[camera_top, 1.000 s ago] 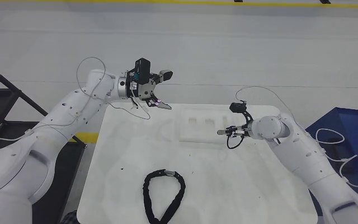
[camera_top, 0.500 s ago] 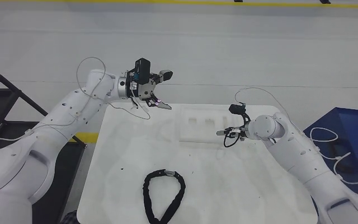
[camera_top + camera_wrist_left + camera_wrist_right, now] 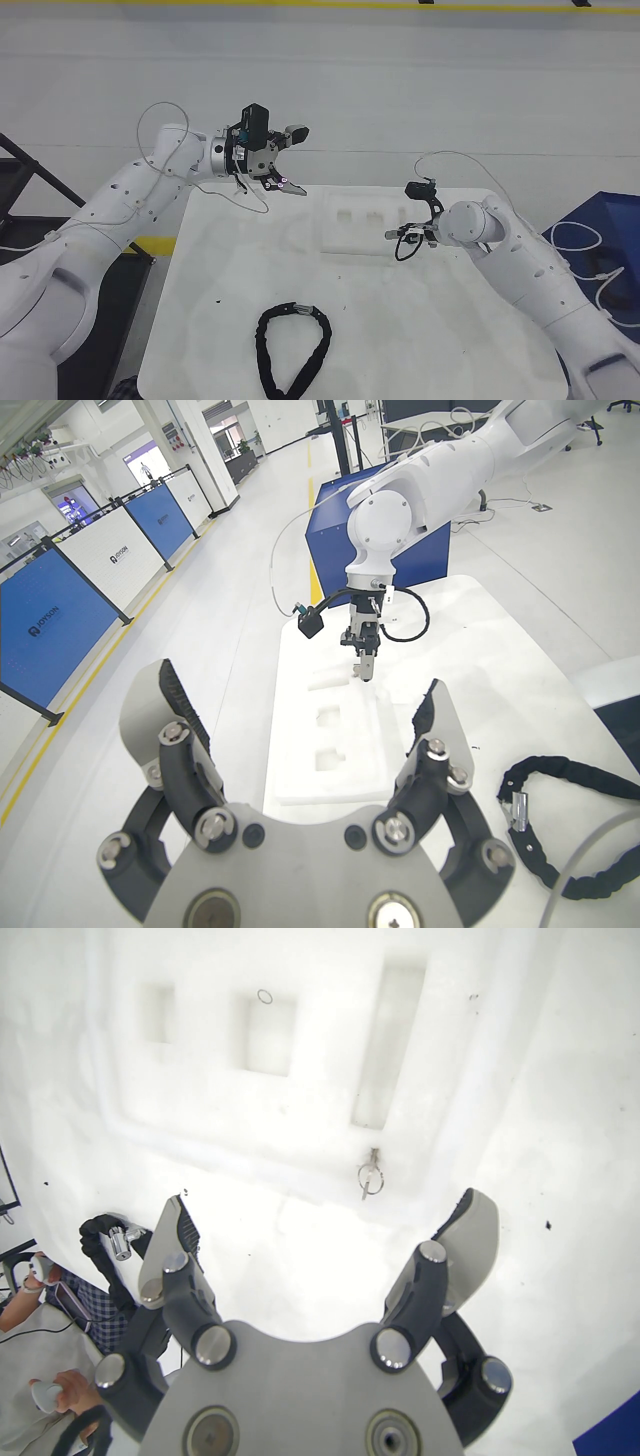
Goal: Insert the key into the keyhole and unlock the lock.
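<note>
Top view: your right gripper (image 3: 392,237) has crept a little further in over the end of the foam tray (image 3: 365,222) during the last second. The left gripper (image 3: 298,160) has not stirred. It hangs above the far left corner of the table (image 3: 220,290) with its fingers spread. The chain lock (image 3: 263,350) lies in a closed loop near the table's front edge, well apart from both grippers, exactly where it lay before.

Left wrist view: the left gripper (image 3: 299,674) is released, with nothing between its fingers. Beyond it you see the foam tray (image 3: 295,720), and the right gripper (image 3: 366,672) pointing down at the tray's far end. The chain lock (image 3: 575,770), with its metal lock barrel (image 3: 520,805), rests on the table beside the tray.

Right wrist view: the right gripper (image 3: 324,1198) is also released and empty. The key (image 3: 370,1174), on its small ring, lies just ahead of the fingertips against the edge of the foam tray (image 3: 200,1093), below a long slot. The lock barrel (image 3: 120,1240) shows off to one side.

That small advance reads as the approach to the key, so the pickup has not yet happened. You probably need to come down, centre the key between the fingers and then close. Carrying it to the barrel, inserting it and turning it all remain.
</note>
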### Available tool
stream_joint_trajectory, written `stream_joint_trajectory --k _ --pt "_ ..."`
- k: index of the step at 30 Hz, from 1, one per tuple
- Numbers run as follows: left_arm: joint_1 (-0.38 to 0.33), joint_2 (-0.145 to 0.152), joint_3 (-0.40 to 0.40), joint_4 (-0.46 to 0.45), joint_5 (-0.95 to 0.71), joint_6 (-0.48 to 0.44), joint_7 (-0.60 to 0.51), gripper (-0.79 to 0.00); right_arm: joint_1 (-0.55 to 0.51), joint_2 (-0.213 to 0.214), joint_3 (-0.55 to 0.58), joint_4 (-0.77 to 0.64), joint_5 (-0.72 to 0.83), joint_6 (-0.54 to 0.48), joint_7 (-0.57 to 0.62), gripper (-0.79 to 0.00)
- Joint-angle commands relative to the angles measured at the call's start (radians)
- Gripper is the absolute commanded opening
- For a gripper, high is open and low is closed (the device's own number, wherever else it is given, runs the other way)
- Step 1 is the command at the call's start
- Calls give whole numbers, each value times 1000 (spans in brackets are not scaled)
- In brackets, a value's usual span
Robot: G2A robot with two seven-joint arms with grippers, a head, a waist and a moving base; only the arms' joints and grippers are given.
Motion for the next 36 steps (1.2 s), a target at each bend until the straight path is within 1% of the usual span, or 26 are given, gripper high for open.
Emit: stream_joint_trajectory --k 1,8,11,12,14,15,17,19,20,21,26,29,32,36 --pt "0 0 0 0 0 0 0 0 2 -2 -3 -8 -6 10 19 0" --pt "0 0 0 0 0 0 0 0 5 -20 -30 14 -18 29 34 -3" --pt "0 0 0 0 0 0 0 0 14 -29 -42 31 -32 46 34 -46" --pt "0 0 0 0 0 0 0 0 16 -32 -48 33 -42 56 32 -83" --pt "0 0 0 0 0 0 0 0 19 -39 -55 37 -50 71 30 -243" --pt "0 0 0 0 0 0 0 0 21 -42 -59 40 -57 80 29 -308" --pt "0 0 0 0 0 0 0 0 25 -47 -64 46 -67 99 24 -394" --pt "0 0 0 0 0 0 0 0 28 -52 -70 51 -86 118 18 -403" --pt "0 0 0 0 0 0 0 0 28 -53 -72 56 -93 128 16 -431" --pt "0 0 0 0 0 0 0 0 29 -55 -75 58 -101 136 18 -437" --pt "0 0 0 0 0 0 0 0 33 -65 -80 73 -122 149 17 -471" --pt "0 0 0 0 0 0 0 0 37 -71 -83 83 -133 158 14 -505" --pt "0 0 0 0 0 0 0 0 40 -78 -85 98 -139 163 9 -570" --pt "0 0 0 0 0 0 0 0 46 -88 -87 120 -139 159 6 -625"
